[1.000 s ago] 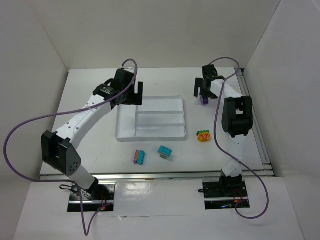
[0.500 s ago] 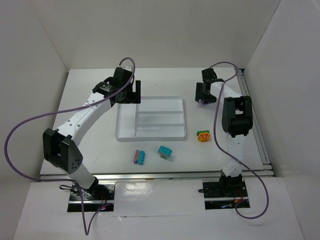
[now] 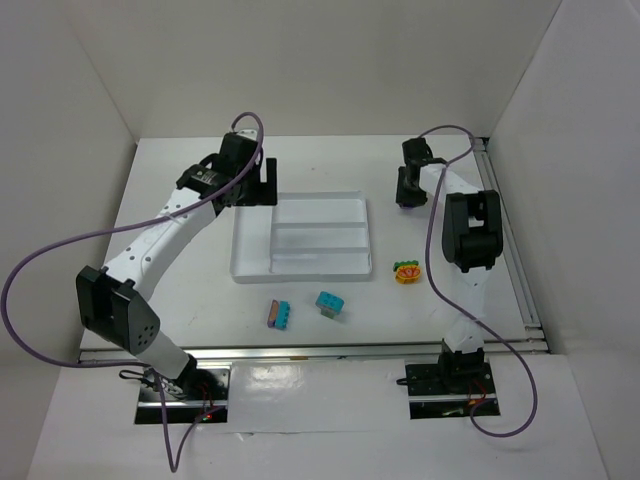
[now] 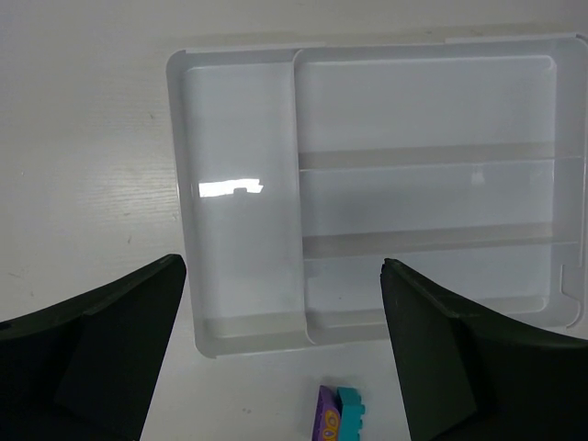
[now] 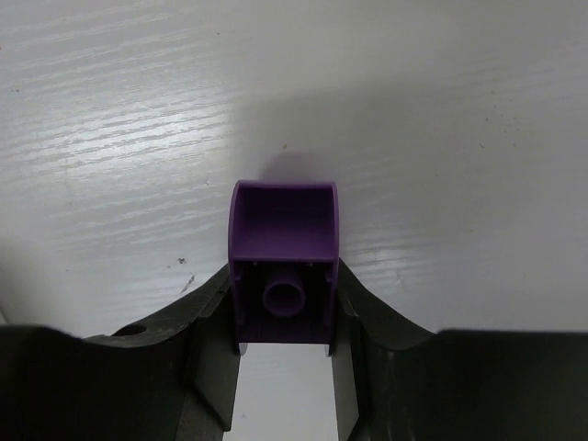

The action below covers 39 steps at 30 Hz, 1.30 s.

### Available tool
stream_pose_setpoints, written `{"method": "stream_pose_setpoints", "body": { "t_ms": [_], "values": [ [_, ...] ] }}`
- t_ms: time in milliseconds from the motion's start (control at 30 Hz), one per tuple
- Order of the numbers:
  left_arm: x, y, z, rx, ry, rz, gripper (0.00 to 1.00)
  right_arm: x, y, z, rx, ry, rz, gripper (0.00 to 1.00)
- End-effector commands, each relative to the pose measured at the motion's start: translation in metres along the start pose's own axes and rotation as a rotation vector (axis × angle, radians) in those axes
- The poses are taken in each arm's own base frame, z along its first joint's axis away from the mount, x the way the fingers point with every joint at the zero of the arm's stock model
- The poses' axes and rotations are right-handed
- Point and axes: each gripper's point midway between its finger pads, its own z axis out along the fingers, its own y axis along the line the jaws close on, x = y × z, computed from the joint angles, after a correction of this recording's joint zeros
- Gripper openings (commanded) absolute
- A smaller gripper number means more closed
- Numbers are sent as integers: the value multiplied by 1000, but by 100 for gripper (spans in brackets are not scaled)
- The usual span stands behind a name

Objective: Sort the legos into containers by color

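Observation:
My right gripper (image 5: pixel 285 308) is shut on a purple lego (image 5: pixel 283 241) that rests on the table at the far right, hollow underside toward the camera. From above, the right gripper (image 3: pixel 409 192) covers that brick. My left gripper (image 3: pixel 257 186) hangs open and empty over the far left end of the white tray (image 3: pixel 251 243) of containers. In the left wrist view its fingers (image 4: pixel 110 358) frame the tray (image 4: pixel 241 230), whose compartments hold nothing. Nearer on the table lie a purple-and-cyan stack (image 3: pixel 279 315) (image 4: pixel 342 415), a cyan brick (image 3: pixel 329 304) and an orange-and-green stack (image 3: pixel 407 271).
White walls close in the table on the left, back and right. A metal rail (image 3: pixel 505 235) runs along the right edge. Purple cables (image 3: pixel 60 250) loop off both arms.
The right gripper has come down around the purple lego and closed on it. The left gripper has drifted slightly left, staying open.

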Motion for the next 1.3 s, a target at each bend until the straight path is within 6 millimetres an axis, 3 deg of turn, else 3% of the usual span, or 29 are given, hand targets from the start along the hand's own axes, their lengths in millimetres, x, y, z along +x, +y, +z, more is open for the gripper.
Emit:
{"method": "stream_pose_setpoints", "body": {
  "t_ms": [0,133,200,367,433,567,667,700,767,800,833,933,967,1133,1200,1267],
  "values": [
    [-6,-4,-12,33,-20,-16,100,-13,-8,-9,46,-39,8,38],
    [-9,-14,-16,91,4,32,100,-29,9,-48,-19,-119,16,21],
    [-14,-11,-18,68,-14,14,100,-35,31,-74,-83,-159,-9,14],
    [-5,-4,2,6,48,-8,100,-39,77,-132,-175,-249,-49,15],
    [-2,0,6,-8,64,-26,100,-23,107,-142,-289,-215,-71,15],
    [-5,12,7,-45,67,-27,100,-18,158,-166,-441,-224,-64,17],
    [-10,24,5,-96,64,-29,100,-11,198,-170,-507,-216,-119,17],
    [-11,39,-2,-142,80,-97,100,-12,211,-164,-513,-208,-132,17],
    [-2,48,4,-139,148,-166,100,-5,233,-162,-533,-194,-164,17],
    [-1,61,7,-131,169,-221,100,2,240,-150,-525,-169,-185,17],
    [-2,54,2,-49,176,-253,100,-3,250,-154,-525,-193,-194,17],
    [4,63,4,21,181,-304,100,2,267,-146,-524,-181,-215,17],
    [5,64,2,28,183,-312,100,7,266,-135,-504,-161,-219,17],
    [2,65,-4,58,166,-293,100,14,268,-119,-464,-141,-229,18],
    [3,61,-5,80,172,-294,100,16,267,-114,-450,-134,-220,31],
    [10,60,-5,90,189,-284,100,15,266,-113,-442,-138,-219,53]
  ]
}}
